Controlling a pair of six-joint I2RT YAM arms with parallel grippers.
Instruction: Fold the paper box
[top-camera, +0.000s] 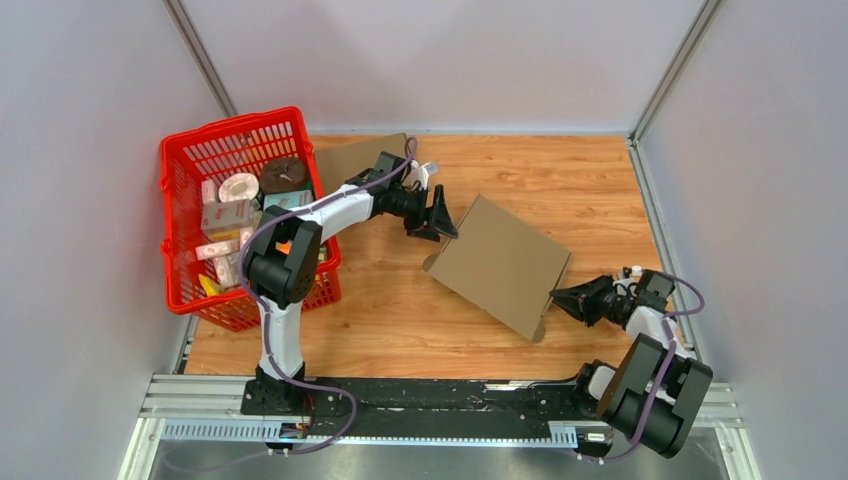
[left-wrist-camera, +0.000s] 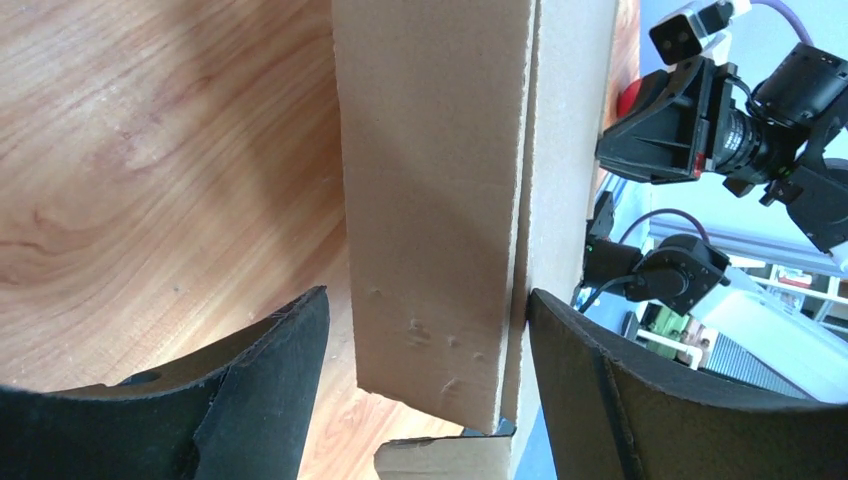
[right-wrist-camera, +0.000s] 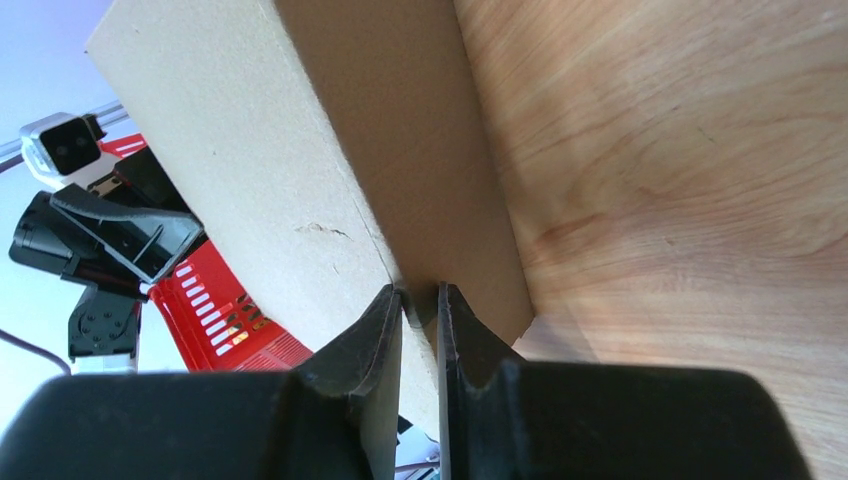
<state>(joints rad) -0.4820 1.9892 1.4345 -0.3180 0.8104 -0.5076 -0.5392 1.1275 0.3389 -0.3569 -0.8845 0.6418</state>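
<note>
A flat brown cardboard box (top-camera: 502, 262) is held tilted above the wooden table in the middle of the top view. My right gripper (top-camera: 556, 296) is shut on its near right edge; in the right wrist view the fingers (right-wrist-camera: 385, 330) pinch the cardboard edge (right-wrist-camera: 300, 200). My left gripper (top-camera: 443, 222) is at the box's far left corner with its jaws open around the box end (left-wrist-camera: 440, 220). The right finger (left-wrist-camera: 600, 380) touches the cardboard; the left finger (left-wrist-camera: 270, 370) stands apart from it.
A red basket (top-camera: 240, 215) full of small items stands at the left, next to the left arm. Another flat cardboard piece (top-camera: 355, 158) lies at the back behind the left arm. Grey walls enclose the table.
</note>
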